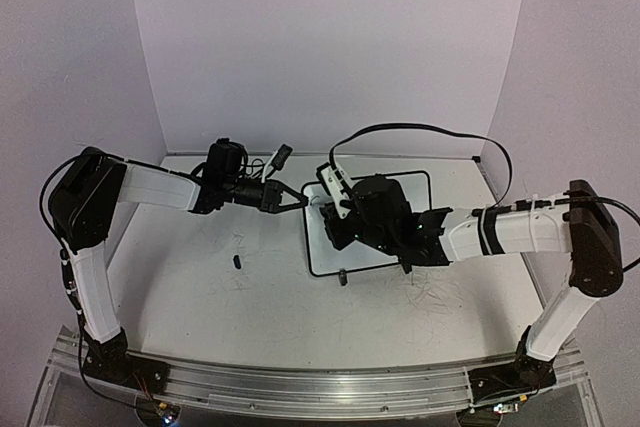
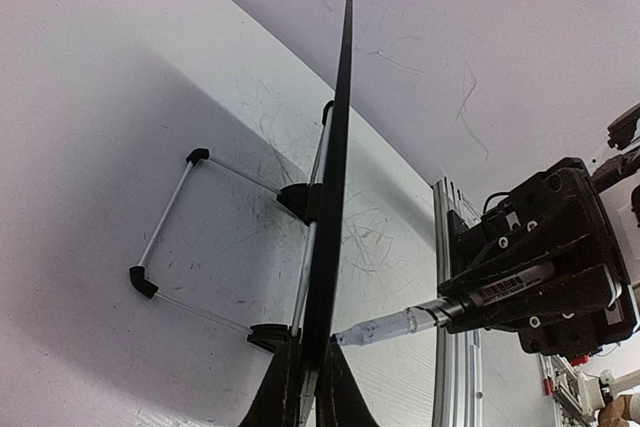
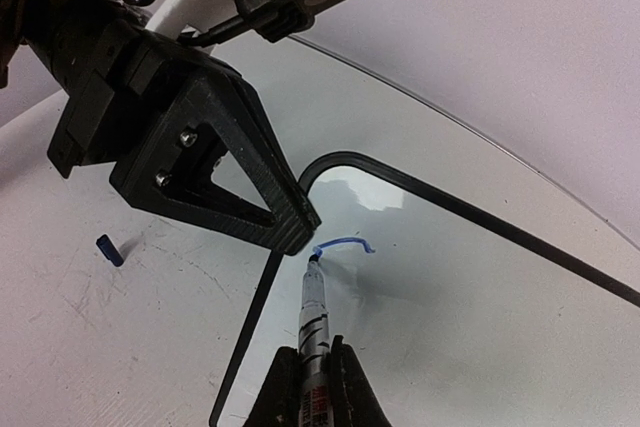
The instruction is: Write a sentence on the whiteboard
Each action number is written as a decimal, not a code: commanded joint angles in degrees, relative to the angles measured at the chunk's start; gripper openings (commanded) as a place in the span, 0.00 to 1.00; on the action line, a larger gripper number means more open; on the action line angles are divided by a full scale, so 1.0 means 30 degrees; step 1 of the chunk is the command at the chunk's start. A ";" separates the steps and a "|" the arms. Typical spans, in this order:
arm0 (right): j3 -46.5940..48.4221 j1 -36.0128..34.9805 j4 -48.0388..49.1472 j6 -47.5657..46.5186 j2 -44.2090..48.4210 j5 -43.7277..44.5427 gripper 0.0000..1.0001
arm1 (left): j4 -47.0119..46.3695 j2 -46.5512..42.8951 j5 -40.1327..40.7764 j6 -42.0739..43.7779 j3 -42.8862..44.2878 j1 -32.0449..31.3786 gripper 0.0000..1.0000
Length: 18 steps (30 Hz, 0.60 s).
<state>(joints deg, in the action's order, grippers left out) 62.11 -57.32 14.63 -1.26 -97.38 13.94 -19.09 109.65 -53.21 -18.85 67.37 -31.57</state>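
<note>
1. Well, my left gripper (image 2: 308, 392) is clenched on the left edge of the whiteboard (image 3: 470, 287). Its matte black, wedge-shaped fingers pinch the thin black frame, which the left wrist view shows edge-on.
2. Left of the whiteboard and well apart from it, a small dark marker cap (image 3: 109, 250) lies on the tabletop (image 1: 190, 297), a dull white surface covered in fine grey scuffs.
3. The whiteboard itself is glossy white and rectangular with rounded corners. Behind it, a stand (image 2: 165, 219) of thin silvery rods with black corner pieces reaches onto the tabletop.
4. Near the whiteboard's upper left corner sits a short, curved blue stroke (image 3: 342, 243); no whole word is readable.
5. The marker (image 3: 313, 317) is a slim grey barrel with printed lettering. Its tip is at the stroke's left end, against the whiteboard.
6. My right gripper (image 3: 315, 392) is grasping the marker by its barrel, over the whiteboard's left part.
7. From above, my right wrist and its black camera housing cover the whiteboard's middle. A left finger overhangs the corner just beside the stroke.
8. Right of the whiteboard, grey scribbles (image 1: 430, 292) mark the tabletop.
</note>
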 commanded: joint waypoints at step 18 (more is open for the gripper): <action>-0.0396 0.0010 -0.0833 0.0272 0.0537 0.1763 0.00 | -0.0292 -0.0574 -0.0622 -0.0192 0.0013 -0.0052 0.00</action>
<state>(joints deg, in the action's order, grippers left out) 61.86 -57.64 13.64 -1.24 -97.33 15.21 -19.09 109.66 -52.84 -18.87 67.37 -31.57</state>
